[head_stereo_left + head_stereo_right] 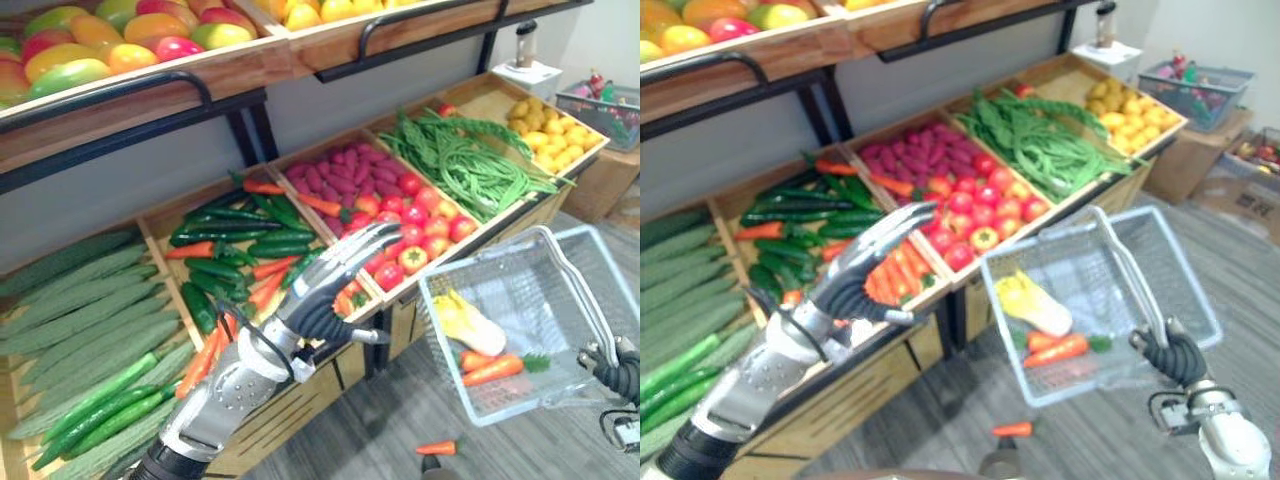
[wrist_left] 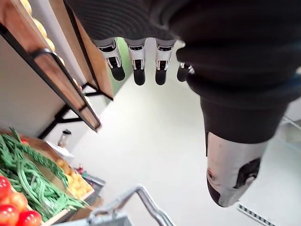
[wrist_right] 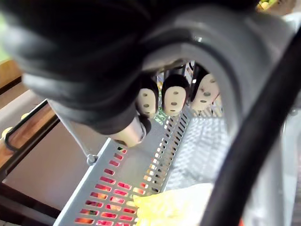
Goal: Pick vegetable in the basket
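Two carrots lie side by side on the bottom of the wire basket, and a pale yellow leafy vegetable rests just beside them at their 11 o'clock. The right hand carries this basket, with its fingers curled round the near end of the grey handle; its own wrist view shows the same wrap. The left hand hovers with its fingers straight and a little spread, holding nothing. It is above a heap of carrots in a crate of the wooden stand, with the tomatoes at its 2 o'clock. From this hand the basket is at 4 o'clock, near but apart. A single carrot lies on the grey floor, at 5 o'clock from the left hand.
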